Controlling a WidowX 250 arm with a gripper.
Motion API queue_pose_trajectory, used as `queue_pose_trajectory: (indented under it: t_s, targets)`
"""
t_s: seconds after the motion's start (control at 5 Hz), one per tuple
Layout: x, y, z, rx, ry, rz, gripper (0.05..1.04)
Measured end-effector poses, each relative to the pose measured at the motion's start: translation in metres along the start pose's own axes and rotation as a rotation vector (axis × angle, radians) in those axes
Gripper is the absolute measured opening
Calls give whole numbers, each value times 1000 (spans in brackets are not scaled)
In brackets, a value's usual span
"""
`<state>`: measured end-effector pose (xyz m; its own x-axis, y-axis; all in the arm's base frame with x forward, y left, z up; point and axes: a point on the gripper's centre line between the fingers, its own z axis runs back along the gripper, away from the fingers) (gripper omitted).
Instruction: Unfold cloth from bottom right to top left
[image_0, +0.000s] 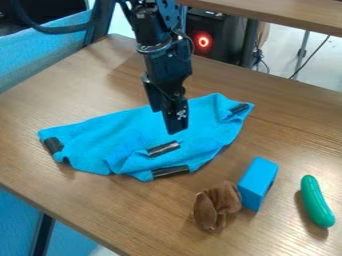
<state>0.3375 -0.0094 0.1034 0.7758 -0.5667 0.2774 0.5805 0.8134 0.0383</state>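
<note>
- Cloth (127, 137) lies folded on the table (300, 145); we judge its dark strips (163, 148) mark gripping places.
- Gripper (177, 130) hangs above, likely positioned to pinch; we cannot tell whether it is clenched or released.

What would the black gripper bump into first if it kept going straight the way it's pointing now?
Most likely the blue cloth: the gripper points down at the cloth, near its middle black strip. How much gap remains is hard to judge from this view.
</note>
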Motion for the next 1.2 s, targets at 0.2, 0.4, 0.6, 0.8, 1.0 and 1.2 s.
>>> queue_pose_trajectory:
  t_s: [0.2,0.4,0.6,0.8,1.0,1.2]
  targets:
    - [0,4,-13,22,63,-26,998]
    - [-4,3,-25,26,108,-49,998]
    - [1,-2,-41,18,150,-78,998]
    - [-2,-5,-54,20,199,-101,998]
    - [-1,-4,-57,16,203,-116,998]
    - [-1,-5,-57,8,202,-126,998]
